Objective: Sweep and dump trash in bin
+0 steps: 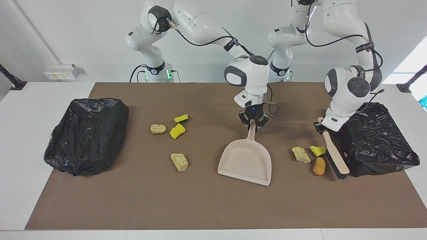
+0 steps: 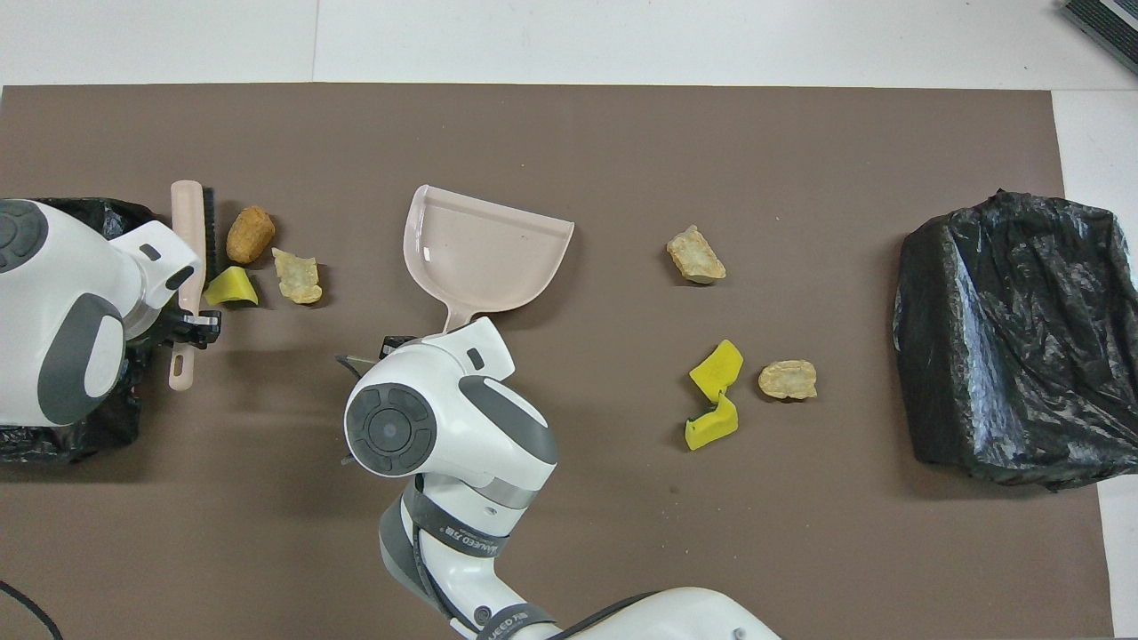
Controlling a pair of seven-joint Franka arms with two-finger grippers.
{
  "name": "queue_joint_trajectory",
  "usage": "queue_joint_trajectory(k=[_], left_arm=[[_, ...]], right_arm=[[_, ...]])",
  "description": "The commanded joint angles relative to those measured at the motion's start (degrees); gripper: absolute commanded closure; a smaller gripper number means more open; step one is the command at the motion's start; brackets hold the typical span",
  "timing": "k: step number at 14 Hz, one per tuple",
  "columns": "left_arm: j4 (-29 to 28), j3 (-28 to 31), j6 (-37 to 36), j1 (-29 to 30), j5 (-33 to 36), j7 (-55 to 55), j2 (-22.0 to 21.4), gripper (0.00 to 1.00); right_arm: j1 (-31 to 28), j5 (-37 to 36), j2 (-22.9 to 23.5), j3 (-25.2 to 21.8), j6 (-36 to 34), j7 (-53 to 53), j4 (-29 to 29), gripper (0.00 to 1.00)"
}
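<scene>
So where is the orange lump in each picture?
Facing view: the orange lump lies low and toward the right edge, beside the brush.
Overhead view: the same lump lies toward the left edge, upper half, again beside the brush.
Shared landmark: the dustpan at mid-table in both.
</scene>
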Motion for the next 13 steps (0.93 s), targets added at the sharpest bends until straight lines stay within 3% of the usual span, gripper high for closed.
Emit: queue_joint_trajectory(k=[1, 3, 7, 13], left_arm=[[-1.49, 0.02, 0.02, -1.96, 1.09, 0.18, -0.60, 1.00], [-1.49, 0.02, -1.73, -3.46, 1.00, 0.09, -0.86, 1.00], [-1.41, -0.16, -7.97, -8.20, 0.38, -1.40, -1.83, 1.00], [-0.71, -0.33, -12.20, -15.94, -2.95, -8.08, -2.71, 1.00]], right_arm=[[-1.10, -1.22, 0.23, 0.29, -1.17, -1.74, 0.20, 0.72], [-2.15, -0.87, -0.82, 0.21, -2.57, -5.59, 0.20, 1.00], [-5.84, 0.71, -6.27, 0.47, -3.99, -19.72, -4.36, 1.00], [-10.76, 6.76, -11.81, 0.47, -12.76, -43.44, -4.90, 1.00]])
